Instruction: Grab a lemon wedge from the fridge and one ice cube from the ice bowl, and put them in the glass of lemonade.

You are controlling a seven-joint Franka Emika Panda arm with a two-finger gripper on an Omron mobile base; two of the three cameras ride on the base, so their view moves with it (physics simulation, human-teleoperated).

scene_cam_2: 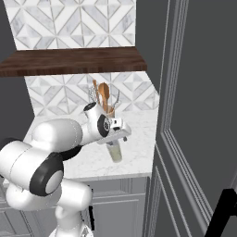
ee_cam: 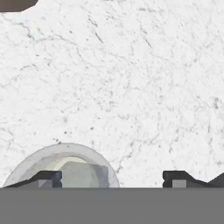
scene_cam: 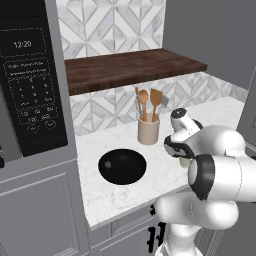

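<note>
The glass of lemonade [scene_cam_2: 115,152] stands on the white marble counter [scene_cam_2: 136,139], a clear tumbler with pale yellow-green liquid. My gripper [scene_cam_2: 121,135] hangs straight above it, pointing down. From the hand, the glass rim [ee_cam: 61,151] curves at the bottom left under my left fingertip [ee_cam: 49,177]. A pale grey block [ee_cam: 85,175] that looks like the ice cube lies inside it. The gripper [ee_cam: 111,177] is open, its jaws wide apart with nothing between them. The black ice bowl [scene_cam: 122,166] sits to the left on the counter. The lemon wedge is hidden.
A beige crock of wooden utensils [scene_cam: 148,129] stands behind the glass, under a dark wood shelf [scene_cam: 130,67]. A tall dark grey panelled front [scene_cam_2: 199,115] closes off the right side; I cannot tell whether it is the fridge. A black microwave [scene_cam: 30,80] sits at left.
</note>
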